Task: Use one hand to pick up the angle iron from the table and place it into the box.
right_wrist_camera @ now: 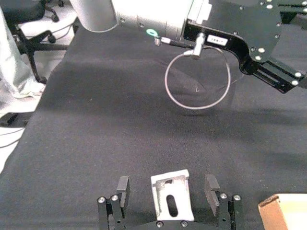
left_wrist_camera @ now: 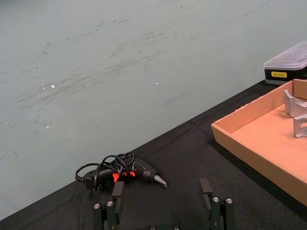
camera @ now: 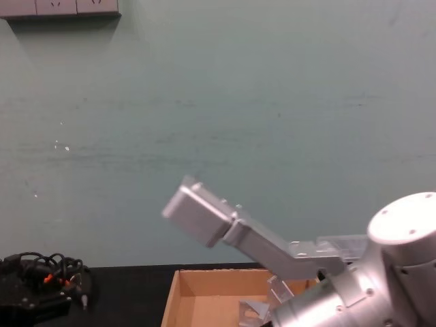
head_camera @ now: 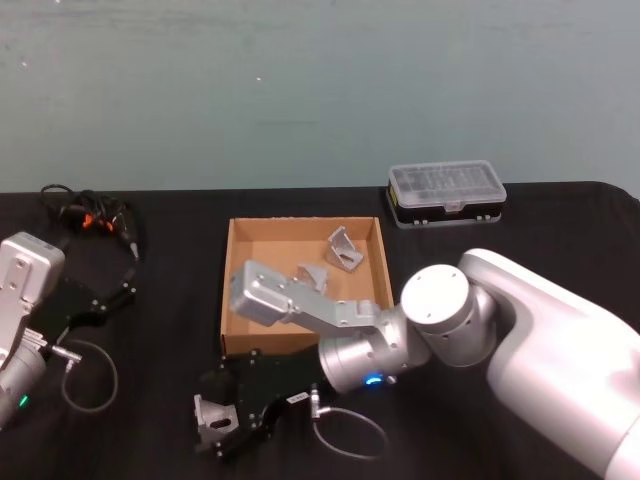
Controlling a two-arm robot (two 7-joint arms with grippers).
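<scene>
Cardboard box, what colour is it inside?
Plain tan-brown. The shallow cardboard box shows best in the head view.

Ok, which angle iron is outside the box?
The angle iron on the table by the box's near left corner, between the right gripper's open fingers; the other two lie inside the box.

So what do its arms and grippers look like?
Right arm and left arm: thick silver-grey cylinders, lit blue and green near the wrist. Right gripper and left gripper: black, two flat fingers each, with a thin grey cable loop.
</scene>
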